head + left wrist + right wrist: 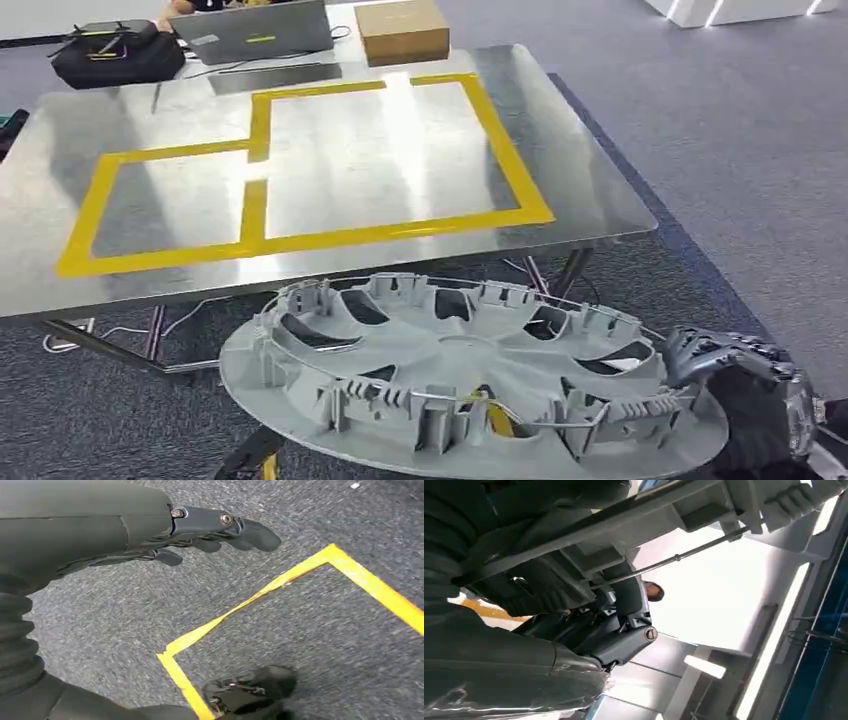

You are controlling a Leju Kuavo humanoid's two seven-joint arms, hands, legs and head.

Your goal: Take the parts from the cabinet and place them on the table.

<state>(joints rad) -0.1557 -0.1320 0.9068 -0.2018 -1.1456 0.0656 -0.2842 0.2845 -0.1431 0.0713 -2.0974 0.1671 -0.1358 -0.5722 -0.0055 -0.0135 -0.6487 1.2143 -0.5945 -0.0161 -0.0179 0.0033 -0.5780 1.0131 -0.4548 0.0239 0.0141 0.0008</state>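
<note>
A large round grey wheel cover (450, 370) with ribbed clips and a wire ring hangs inner side up, in front of the metal table's near edge. My right hand (745, 395) grips its rim at the lower right. In the right wrist view that hand (589, 630) closes around the cover's rim (704, 510), seen from below. My left hand (210, 530) hangs over the grey carpet with fingers extended and apart, holding nothing.
The metal table (600, 200) carries a yellow tape outline (250, 170). At its far edge sit a cardboard box (402, 30), a laptop (255, 32) and a black bag (110, 52). Yellow floor tape (280, 580) marks the carpet. Cables lie under the table (120, 335).
</note>
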